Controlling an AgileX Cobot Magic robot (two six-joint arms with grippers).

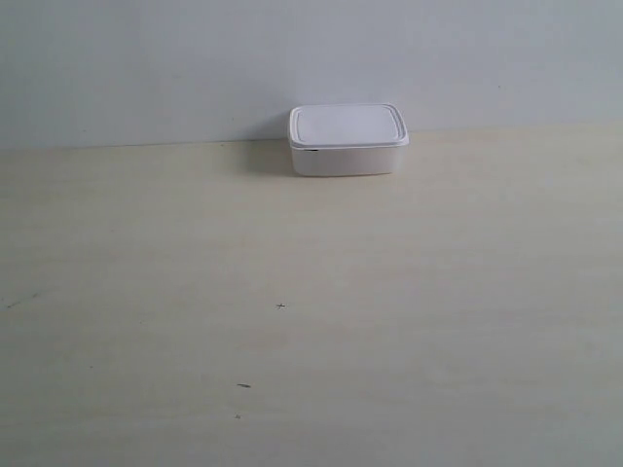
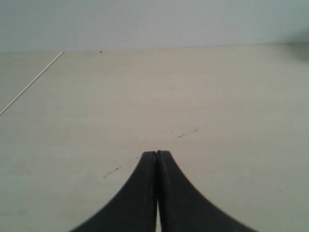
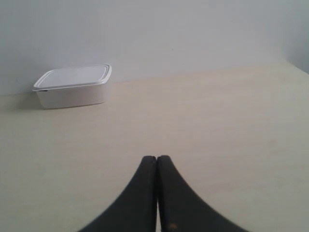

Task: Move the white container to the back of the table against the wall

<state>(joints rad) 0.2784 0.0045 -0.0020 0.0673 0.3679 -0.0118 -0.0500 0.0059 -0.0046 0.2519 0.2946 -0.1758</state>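
Note:
The white container (image 1: 348,141) with its flat lid on sits at the far edge of the cream table (image 1: 311,321), right by the pale wall (image 1: 146,68). The right wrist view also shows the container (image 3: 72,87), well ahead of my right gripper (image 3: 157,157), which is shut with nothing between its black fingers. My left gripper (image 2: 157,153) is shut too, empty, well above bare table (image 2: 217,96); the container is out of that view. Neither arm appears in the exterior view.
A few small dark marks (image 1: 280,306) dot the table near its front. A thin pale line (image 2: 31,83) runs across the table in the left wrist view. The table's right edge (image 3: 297,66) shows in the right wrist view.

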